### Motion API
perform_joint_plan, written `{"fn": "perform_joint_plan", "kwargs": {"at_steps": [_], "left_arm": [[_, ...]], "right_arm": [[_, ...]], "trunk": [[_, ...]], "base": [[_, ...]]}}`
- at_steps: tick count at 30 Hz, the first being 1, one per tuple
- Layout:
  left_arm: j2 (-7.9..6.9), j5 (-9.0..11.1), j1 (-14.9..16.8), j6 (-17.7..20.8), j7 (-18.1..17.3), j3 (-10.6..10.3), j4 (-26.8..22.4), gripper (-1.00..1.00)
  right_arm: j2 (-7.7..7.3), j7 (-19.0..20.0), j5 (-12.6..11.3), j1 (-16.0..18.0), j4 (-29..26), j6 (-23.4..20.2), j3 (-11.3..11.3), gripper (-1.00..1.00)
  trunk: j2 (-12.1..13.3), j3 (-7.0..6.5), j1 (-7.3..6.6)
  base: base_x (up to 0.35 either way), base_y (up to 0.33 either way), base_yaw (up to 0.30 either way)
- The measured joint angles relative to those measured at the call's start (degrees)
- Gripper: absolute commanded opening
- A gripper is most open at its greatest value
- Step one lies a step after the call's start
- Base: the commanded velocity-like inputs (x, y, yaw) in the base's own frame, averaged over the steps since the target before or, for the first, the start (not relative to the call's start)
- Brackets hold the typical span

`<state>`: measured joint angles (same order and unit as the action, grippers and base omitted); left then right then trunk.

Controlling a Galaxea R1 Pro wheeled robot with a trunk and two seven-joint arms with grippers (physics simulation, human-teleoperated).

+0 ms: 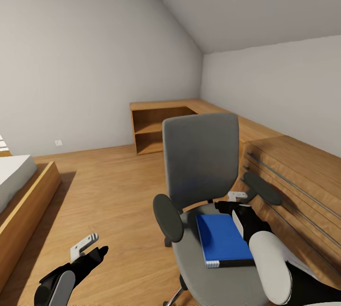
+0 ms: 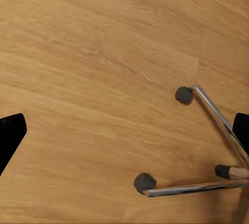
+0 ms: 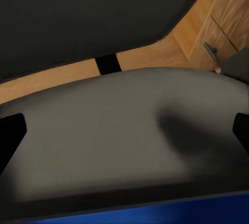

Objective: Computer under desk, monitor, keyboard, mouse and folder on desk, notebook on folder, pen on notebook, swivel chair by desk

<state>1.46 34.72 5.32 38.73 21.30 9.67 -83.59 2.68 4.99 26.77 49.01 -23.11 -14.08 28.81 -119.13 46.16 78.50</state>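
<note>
Head view: folder [image 1: 222, 240] flat on swivel chair [image 1: 201, 154] seat | right gripper [image 1: 235, 205] poised at folder's far edge, jaws spread, empty | left gripper [image 1: 90, 248] low over floor [image 1: 109, 187], jaws spread, empty

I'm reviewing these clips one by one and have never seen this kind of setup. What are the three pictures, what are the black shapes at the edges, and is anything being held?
These are simulator renders from a two-armed wheeled robot. The head view looks down over both arms in a bedroom with a wooden floor. The swivel chair stands in front, and the blue folder lies flat on its seat. The right gripper hovers at the folder's far edge, open, holding nothing; its wrist view looks across the grey seat, with the folder a blue strip. The left gripper hangs open over bare floor; its wrist view shows the chair's chrome legs and casters. The black shapes are the fingertips.
</note>
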Motion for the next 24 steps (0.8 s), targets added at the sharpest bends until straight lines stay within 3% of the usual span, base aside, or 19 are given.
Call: {"fn": "perform_joint_plan", "kwargs": {"at_steps": [10,24], "left_arm": [[0.0,0.07,0.0,0.01,0.03,0.01,0.0,1.0],[-0.04,0.09,0.0,0.03,-0.04,0.01,0.0,1.0]], "right_arm": [[0.03,0.0,0.03,0.0,0.0,-0.03,-0.01,1.0],[0.05,0.0,0.87,0.0,0.0,-0.05,0.0,1.0]], "trunk": [[-4.01,1.8,2.2],[-4.03,1.8,2.2]], "base": [[0.0,0.0,0.0],[0.0,0.0,0.0]]}}
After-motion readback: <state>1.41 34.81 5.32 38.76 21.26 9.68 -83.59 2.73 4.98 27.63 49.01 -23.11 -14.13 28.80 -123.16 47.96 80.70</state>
